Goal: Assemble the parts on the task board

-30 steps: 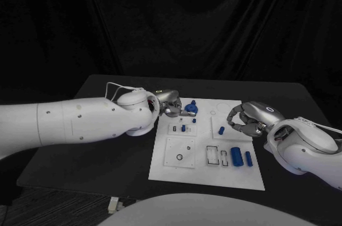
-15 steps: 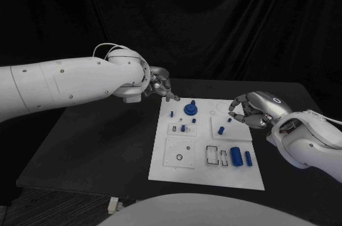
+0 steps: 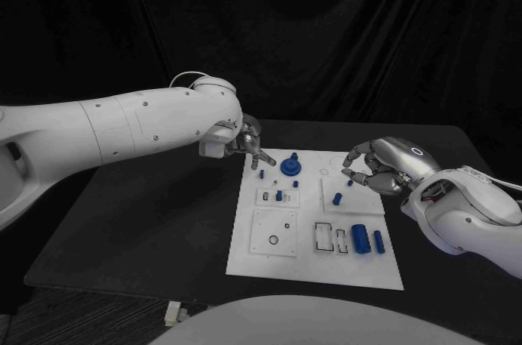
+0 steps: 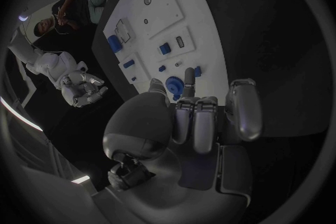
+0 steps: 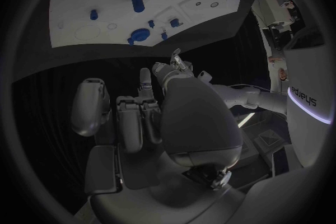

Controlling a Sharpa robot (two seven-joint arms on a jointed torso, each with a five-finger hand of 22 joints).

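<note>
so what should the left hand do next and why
Probably lower the left hand a little onto the small blue peg standing near the left edge of the task board. Its fingers are apart and hold nothing, with the fingertips hanging just beside that part. The right hand hovers over the board's other side, also holding nothing.

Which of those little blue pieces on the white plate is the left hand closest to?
The small upright blue peg, near the plate's left edge. The left hand hovers right beside it; the big round blue piece is close too.
</note>
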